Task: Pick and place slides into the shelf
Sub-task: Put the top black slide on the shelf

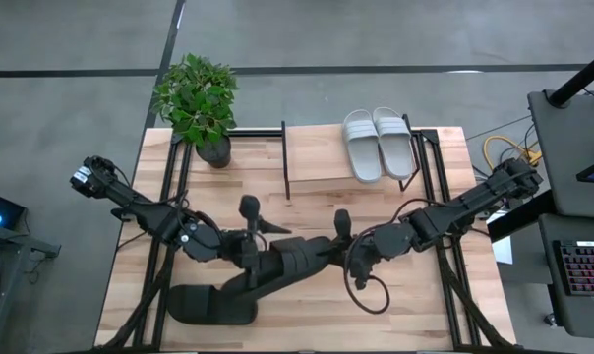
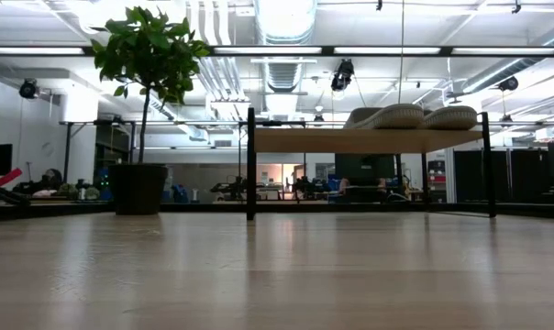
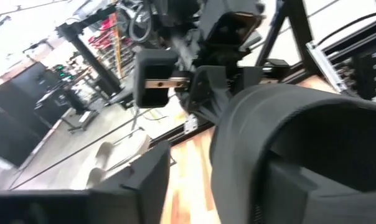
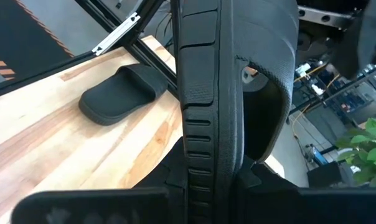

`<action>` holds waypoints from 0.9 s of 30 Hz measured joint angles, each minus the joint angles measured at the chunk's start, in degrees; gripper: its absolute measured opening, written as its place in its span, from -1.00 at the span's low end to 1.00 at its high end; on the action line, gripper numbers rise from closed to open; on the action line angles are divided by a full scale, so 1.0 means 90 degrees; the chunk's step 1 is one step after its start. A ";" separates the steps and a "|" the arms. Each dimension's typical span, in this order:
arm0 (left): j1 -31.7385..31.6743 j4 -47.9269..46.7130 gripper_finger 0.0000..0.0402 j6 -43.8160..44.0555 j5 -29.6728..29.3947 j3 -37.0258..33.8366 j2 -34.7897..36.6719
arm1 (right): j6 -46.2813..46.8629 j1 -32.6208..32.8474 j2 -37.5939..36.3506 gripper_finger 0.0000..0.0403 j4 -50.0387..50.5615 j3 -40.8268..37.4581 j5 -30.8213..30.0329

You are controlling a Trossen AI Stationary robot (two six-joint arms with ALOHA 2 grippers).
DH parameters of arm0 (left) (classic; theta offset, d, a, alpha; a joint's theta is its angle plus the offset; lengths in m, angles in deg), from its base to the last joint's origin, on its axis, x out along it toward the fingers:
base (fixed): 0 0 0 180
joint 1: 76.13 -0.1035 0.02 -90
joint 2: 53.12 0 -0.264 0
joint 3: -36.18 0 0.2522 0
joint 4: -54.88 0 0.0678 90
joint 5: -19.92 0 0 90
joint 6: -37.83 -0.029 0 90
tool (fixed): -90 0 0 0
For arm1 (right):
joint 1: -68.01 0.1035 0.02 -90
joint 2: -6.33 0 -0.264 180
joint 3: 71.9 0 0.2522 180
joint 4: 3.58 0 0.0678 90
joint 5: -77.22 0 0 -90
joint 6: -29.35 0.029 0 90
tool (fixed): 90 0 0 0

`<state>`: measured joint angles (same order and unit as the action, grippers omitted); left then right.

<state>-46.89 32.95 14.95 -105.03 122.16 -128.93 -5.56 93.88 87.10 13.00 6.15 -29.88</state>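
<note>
Tabletop (image 1: 395,295), second black slide (image 4: 119,94) (right wrist only)

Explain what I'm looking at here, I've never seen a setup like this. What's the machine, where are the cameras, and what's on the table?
This is a robot with two dark jointed arms, the left arm and the right arm, working over a wooden table.

There are four pictures. One looks straight down from above, and one looks level across the tabletop. The other two come from cameras on the arms' wrists, so they are close-up and tilted.

At the back of the table are a potted plant and a low shelf. A pair of grey-white slides sits on the shelf. One black slide lies on the table near the front.

The two arm tips meet at a second black slide. I cannot tell which arm holds it.
</note>
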 joint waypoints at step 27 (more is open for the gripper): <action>0.0018 -0.0174 0.27 0.0761 -0.0351 -0.0043 0.1449 | 0.0713 0.0119 -0.0311 -0.79 0.1211 -0.0015 -0.1993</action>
<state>-46.72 31.38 21.81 -108.19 121.78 -115.89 0.86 94.94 84.30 23.90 6.02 -47.81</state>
